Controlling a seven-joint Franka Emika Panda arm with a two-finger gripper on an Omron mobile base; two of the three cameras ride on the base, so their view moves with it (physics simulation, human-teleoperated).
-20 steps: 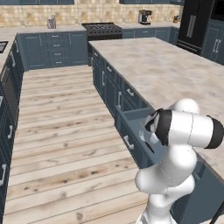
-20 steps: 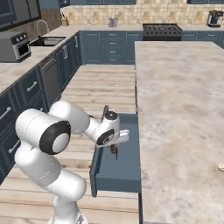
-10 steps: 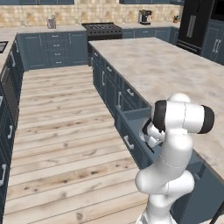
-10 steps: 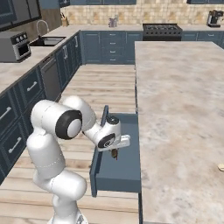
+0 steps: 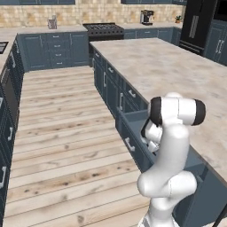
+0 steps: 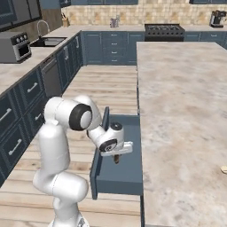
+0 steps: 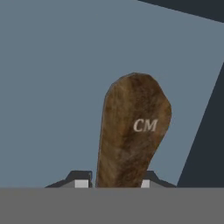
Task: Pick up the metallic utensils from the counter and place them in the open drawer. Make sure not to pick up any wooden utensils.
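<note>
Brown wood grain with pale "CM" letters sits at lower centre of my hand view — the knife handle (image 7: 131, 131), rising from between the two dark fingertips (image 7: 78, 180), so I read the gripper (image 7: 113, 183) as clenched on the knife; the blade I cannot see. Behind the handle is flat blue-grey, which I take for the drawer floor, with a darker wall cutting in at the right edge.

In the right base view the gripper (image 6: 116, 158) hangs low at centre frame, inside the open drawer (image 6: 119, 179), a dark stub below it; the counter (image 6: 177, 102) runs up the right half. At the far right edge a small pale thing (image 6: 224, 169) lies on the stone — possibly a spoon end; too little shows to say. In the left base view the arm's elbow covers the hand; the drawer front (image 5: 133, 146) juts at centre.

My judgement: I am at the placing step for the first metal utensil; next I should ease down until the knife is near the floor, then let go and lift straight out; the second silver utensil would remain to be fetched.
</note>
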